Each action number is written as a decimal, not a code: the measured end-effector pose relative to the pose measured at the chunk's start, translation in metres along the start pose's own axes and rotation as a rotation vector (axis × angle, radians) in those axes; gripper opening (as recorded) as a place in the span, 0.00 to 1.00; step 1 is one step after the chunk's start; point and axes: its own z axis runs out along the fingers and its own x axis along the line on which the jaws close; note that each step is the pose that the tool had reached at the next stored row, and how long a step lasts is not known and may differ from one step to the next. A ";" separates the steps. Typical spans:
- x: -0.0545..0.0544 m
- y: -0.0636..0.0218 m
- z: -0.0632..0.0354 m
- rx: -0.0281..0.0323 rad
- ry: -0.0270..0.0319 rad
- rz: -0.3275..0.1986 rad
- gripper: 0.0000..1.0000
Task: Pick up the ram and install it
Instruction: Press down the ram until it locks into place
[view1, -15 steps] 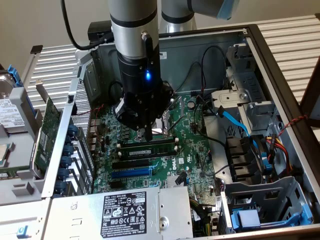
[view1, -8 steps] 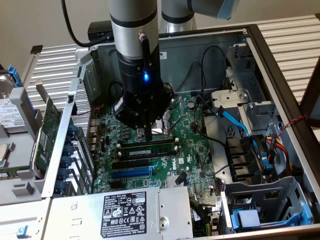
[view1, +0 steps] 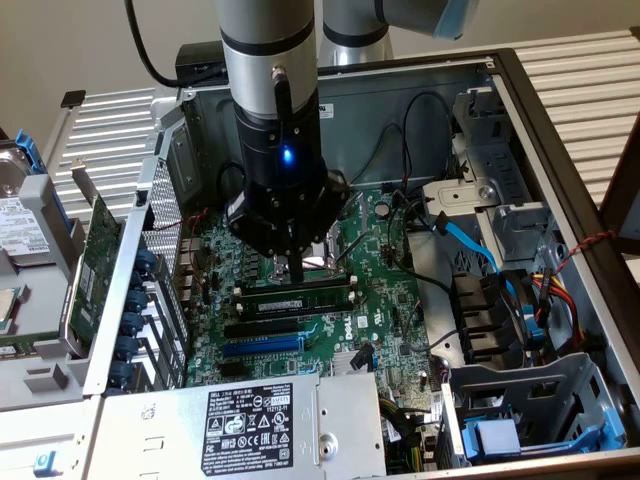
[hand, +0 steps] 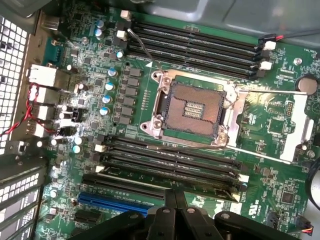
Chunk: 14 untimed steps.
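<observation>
The ram (view1: 300, 298) is a long dark stick with a pale label strip. It stands on edge in a black motherboard slot between white end clips, just in front of the CPU socket (view1: 335, 252). My gripper (view1: 297, 274) hangs straight down inside the open computer case, its fingertips right above the middle of the ram's top edge; touching or just clear, I cannot tell. In the wrist view the gripper (hand: 175, 196) has its two dark fingers pressed together over the nearer bank of memory slots (hand: 170, 165). Nothing shows between them.
A power supply (view1: 250, 420) lies along the case's front. A blue slot (view1: 262, 345) sits just before the ram. A green card with a metal bracket (view1: 95, 265) stands outside, at the exterior view's left. Drive cages (view1: 520, 400) and cables (view1: 470, 240) crowd that view's right.
</observation>
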 end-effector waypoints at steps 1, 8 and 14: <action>0.000 0.0000 0.0000 0.0001 0.0001 0.015 0.11; 0.000 0.0000 0.0003 0.0018 0.0007 0.108 0.11; 0.000 0.0000 0.0003 0.0114 0.0017 0.171 0.11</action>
